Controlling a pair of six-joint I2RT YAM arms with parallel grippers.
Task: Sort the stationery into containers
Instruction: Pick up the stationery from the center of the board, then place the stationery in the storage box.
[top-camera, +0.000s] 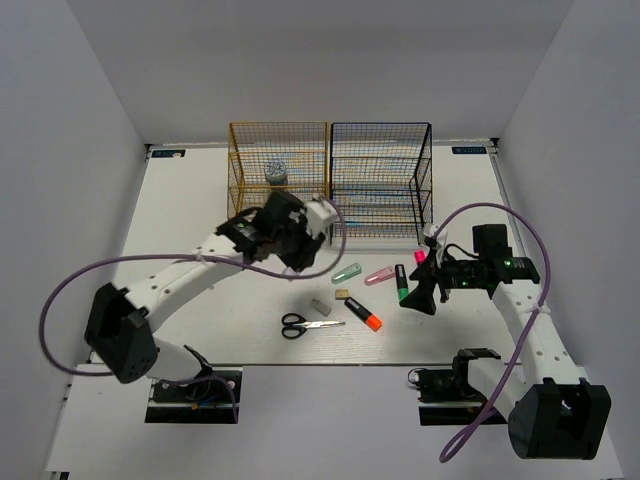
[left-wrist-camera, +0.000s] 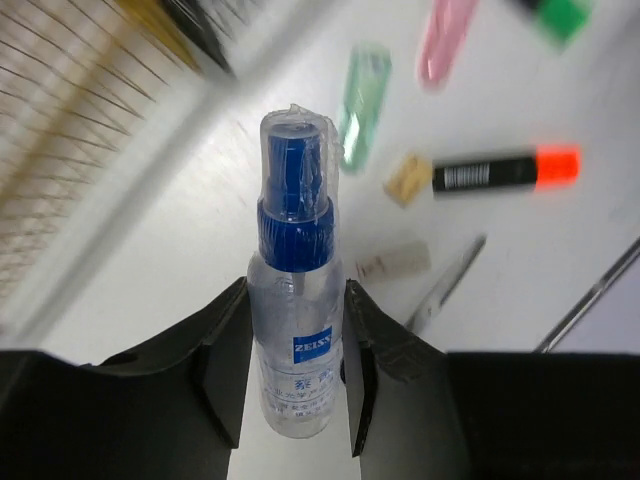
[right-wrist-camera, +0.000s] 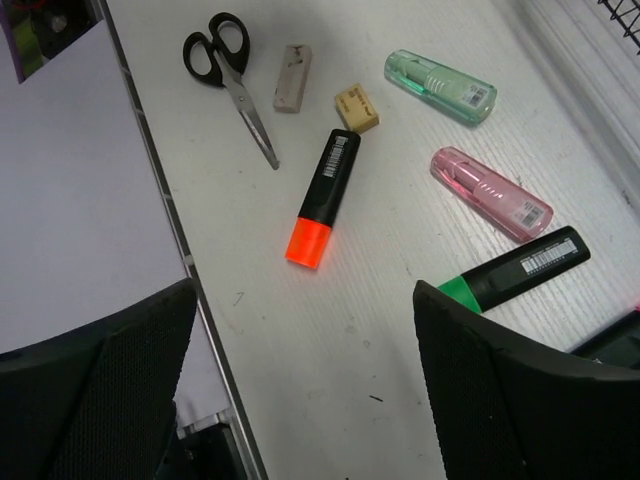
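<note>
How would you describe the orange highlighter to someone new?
From the gold rack and black rack at the far side of the table, come toward the near edge. Just right of the scissors lies the orange highlighter. Its black body matches the green highlighter, but only its cap is orange.

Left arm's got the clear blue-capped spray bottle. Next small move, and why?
Probably carry the clear blue-capped spray bottle forward into the gold-yellow wire-mesh rack: the left fingers clamp its body, and that rack stands just beyond them.
</note>
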